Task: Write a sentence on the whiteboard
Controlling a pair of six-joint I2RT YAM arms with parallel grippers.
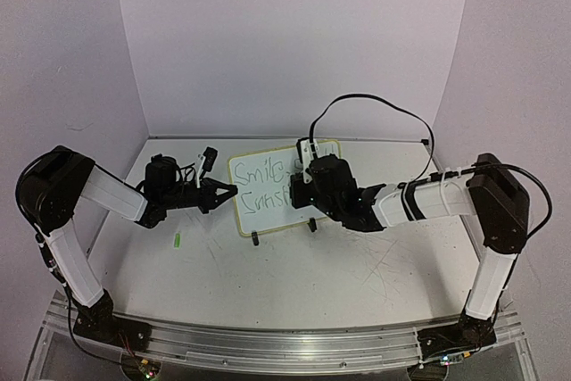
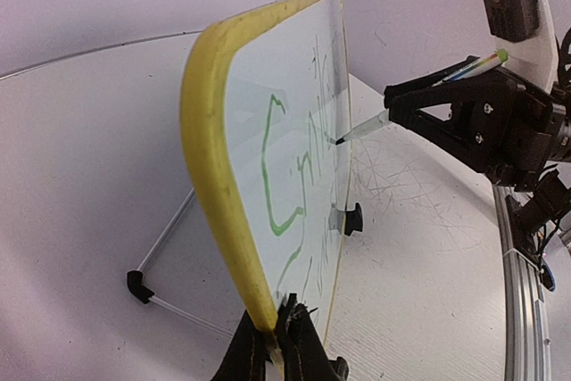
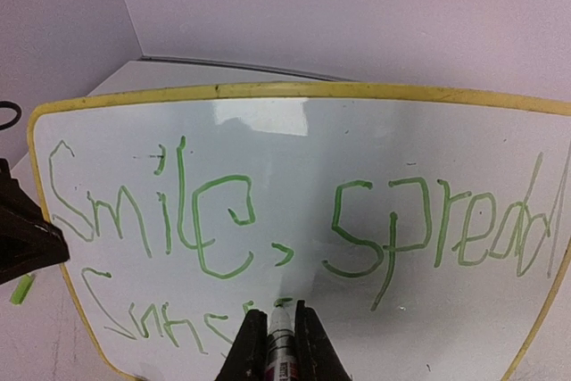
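Note:
The whiteboard (image 1: 268,211) stands upright on the table, tilted back on its black feet. Its yellow frame (image 2: 210,158) is pinched about midway up the left edge by my left gripper (image 2: 270,308), which is shut on it. The sentence (image 3: 223,220) is in green: "Smile, spread" on the top line and the start of a second line below. My right gripper (image 3: 279,311) is shut on a green marker (image 3: 284,345). The marker's tip touches the board on the second line, below the comma. From the left wrist view the marker (image 2: 419,95) meets the board's face from the right.
A small green cap (image 1: 177,240) lies on the scratched table left of the board. A black cable (image 1: 375,100) loops above the right arm. The board's wire stand (image 2: 169,305) reaches out behind it. Purple walls close in the back and both sides.

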